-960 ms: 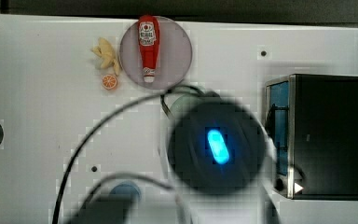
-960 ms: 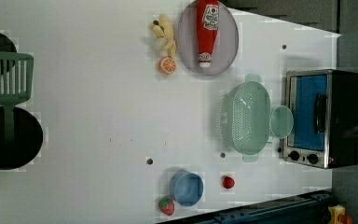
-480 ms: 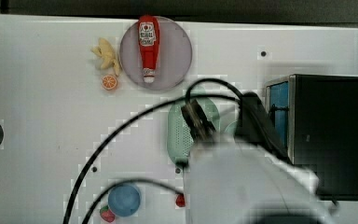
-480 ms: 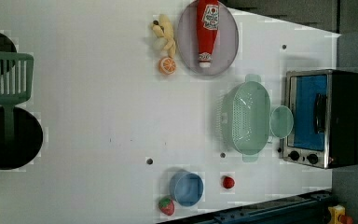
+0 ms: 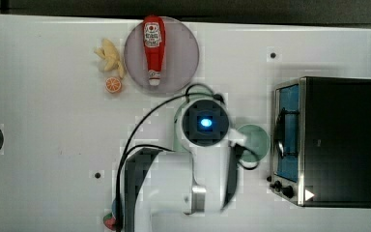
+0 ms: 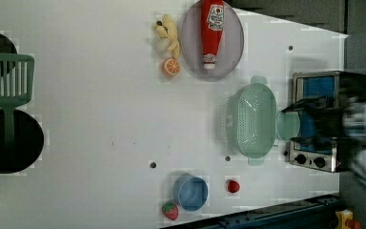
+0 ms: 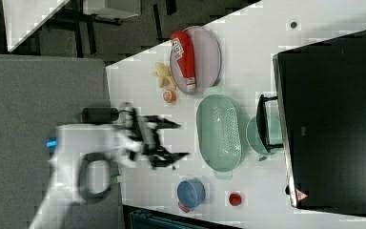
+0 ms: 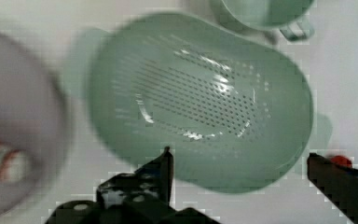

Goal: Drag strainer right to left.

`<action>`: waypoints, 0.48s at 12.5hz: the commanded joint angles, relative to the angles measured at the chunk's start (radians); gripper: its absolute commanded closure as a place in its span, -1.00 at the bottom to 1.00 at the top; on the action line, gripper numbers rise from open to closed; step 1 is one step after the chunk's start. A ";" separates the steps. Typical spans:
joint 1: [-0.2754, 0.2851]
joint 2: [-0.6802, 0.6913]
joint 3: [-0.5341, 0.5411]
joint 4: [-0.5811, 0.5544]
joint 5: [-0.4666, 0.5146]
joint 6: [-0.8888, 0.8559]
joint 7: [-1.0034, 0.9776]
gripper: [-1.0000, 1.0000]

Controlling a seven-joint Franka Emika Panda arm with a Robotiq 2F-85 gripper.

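Strainer (image 6: 253, 120) sits on the table (image 6: 100, 119) between the plate (image 6: 190, 38) and the mug (image 6: 287, 126), touching the mug. Gripper (image 8: 240, 161) hangs over it, fingers wide apart and empty, so I'd hook one finger inside the rim by the mug and pull slowly toward the left view's left.

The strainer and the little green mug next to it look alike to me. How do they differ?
The strainer is a large oval, while the mug is small and round. The strainer's floor is dotted with small holes; the mug shows none. The strainer has a tab handle at each end; the mug has one loop handle, seen in the wrist view. The mug stands nearer the toaster oven. Both are pale mint green and stand open side up on the white table.
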 commanded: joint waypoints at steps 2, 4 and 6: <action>-0.001 0.089 0.002 -0.069 0.018 0.193 0.192 -1.00; 0.010 0.177 0.012 -0.076 0.018 0.298 0.249 -1.00; 0.024 0.252 0.015 -0.076 0.018 0.375 0.276 -1.00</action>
